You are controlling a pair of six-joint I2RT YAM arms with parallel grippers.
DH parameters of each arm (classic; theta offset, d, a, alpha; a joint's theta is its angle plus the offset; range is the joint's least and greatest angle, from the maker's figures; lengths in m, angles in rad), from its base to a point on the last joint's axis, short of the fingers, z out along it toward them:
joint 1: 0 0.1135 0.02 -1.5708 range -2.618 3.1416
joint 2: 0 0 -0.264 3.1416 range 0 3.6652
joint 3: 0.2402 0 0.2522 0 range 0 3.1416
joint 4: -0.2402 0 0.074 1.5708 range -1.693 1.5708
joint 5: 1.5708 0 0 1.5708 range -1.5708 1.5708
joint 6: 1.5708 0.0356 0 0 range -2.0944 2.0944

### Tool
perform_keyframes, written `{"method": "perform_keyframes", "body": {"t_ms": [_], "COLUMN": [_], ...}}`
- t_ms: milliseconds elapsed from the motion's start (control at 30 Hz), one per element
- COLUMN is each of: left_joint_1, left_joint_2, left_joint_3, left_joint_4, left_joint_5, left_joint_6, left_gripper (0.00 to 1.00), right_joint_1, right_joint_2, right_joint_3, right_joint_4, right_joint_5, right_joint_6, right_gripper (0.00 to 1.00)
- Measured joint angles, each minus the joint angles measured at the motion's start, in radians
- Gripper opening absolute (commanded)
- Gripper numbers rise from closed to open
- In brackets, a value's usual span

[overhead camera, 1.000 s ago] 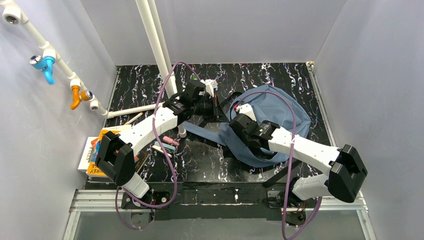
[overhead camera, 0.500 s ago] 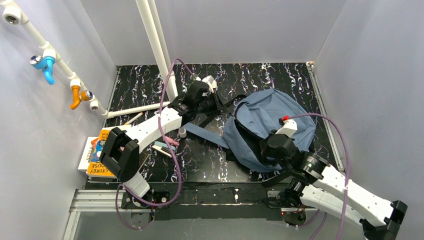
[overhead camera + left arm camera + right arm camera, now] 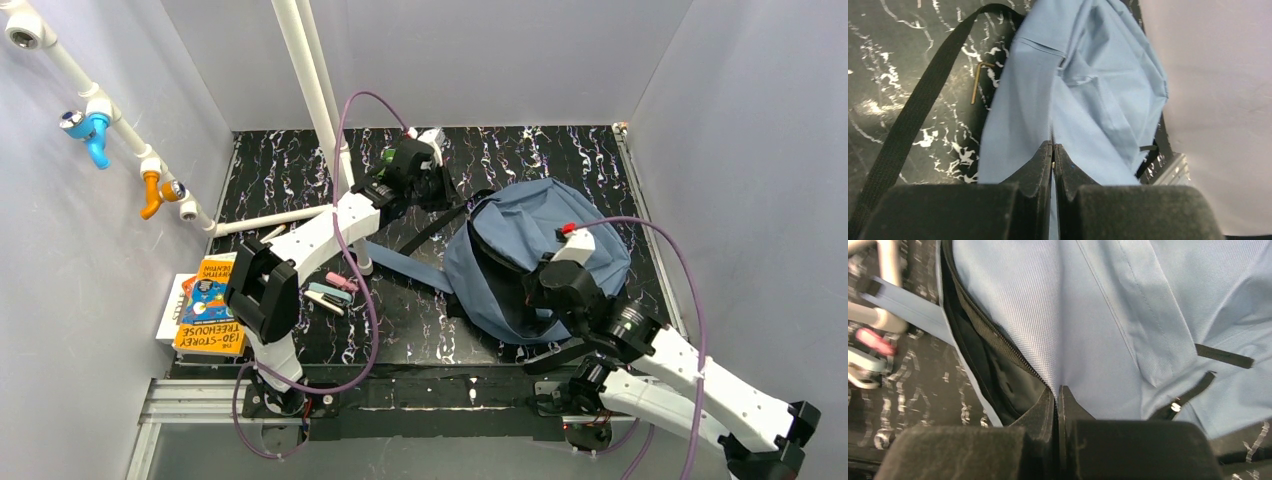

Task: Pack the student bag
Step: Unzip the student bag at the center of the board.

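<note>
The slate-blue student bag [image 3: 560, 225] lies on the dark marbled table at centre right, its main zip gaping along the near-left side and showing a dark inside [image 3: 998, 375]. My left gripper [image 3: 441, 187] is at the bag's far-left corner, shut on nothing, just clear of the fabric [image 3: 1053, 148]. My right gripper [image 3: 528, 297] is at the bag's near side, shut on the fabric edge right beside the open zipper [image 3: 1056, 390]. A zip pull on the front pocket [image 3: 1175, 405] shows to the right of my right fingers.
A black webbing strap [image 3: 432, 224] and a blue padded strap [image 3: 405, 268] trail left of the bag. A stack of books [image 3: 208, 308] lies at the table's left edge, with small pink and teal items [image 3: 333, 288] nearby. White pipes [image 3: 312, 90] stand at the back left. A small hex key [image 3: 977, 82] lies by the strap.
My right arm rose a little and turned, and its gripper is now on the zipper edge. My left gripper moved farther back.
</note>
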Motion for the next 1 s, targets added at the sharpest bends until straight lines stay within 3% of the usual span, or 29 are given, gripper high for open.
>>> {"method": "perform_keyframes", "body": {"t_ms": [167,300,433,667,800,900,967,1000], "left_joint_1": [0.010,0.013,0.012,0.010,0.006,0.003,0.002,0.002], "left_joint_2": [0.013,-0.030,-0.078,-0.142,-0.168,-0.185,-0.195,-0.200], "left_joint_3": [0.024,-0.085,-0.175,-0.218,-0.243,-0.262,-0.269,-0.271], "left_joint_4": [0.006,0.045,0.061,0.099,0.106,0.105,0.103,0.103], "left_joint_5": [0.097,0.163,0.224,0.278,0.296,0.306,0.307,0.307], "left_joint_6": [-0.026,-0.101,-0.172,-0.222,-0.233,-0.238,-0.241,-0.242], "left_gripper": [0.00,0.00,0.00,0.00,0.00,0.00,0.00,0.00], "right_joint_1": [0.000,0.001,0.003,0.022,0.043,0.044,0.044,0.044], "right_joint_2": [0.256,0.390,0.446,0.468,0.471,0.481,0.501,0.517], "right_joint_3": [0.109,0.146,0.152,0.145,0.128,0.127,0.134,0.140], "right_joint_4": [-0.004,-0.027,-0.028,0.105,0.216,0.309,0.348,0.360], "right_joint_5": [0.010,0.042,0.077,0.033,0.031,0.045,0.072,0.085], "right_joint_6": [-0.071,-0.108,-0.161,-0.316,-0.396,-0.452,-0.473,-0.479], "right_gripper": [0.25,0.42,0.59,0.80,0.82,0.78,0.62,0.40]}}
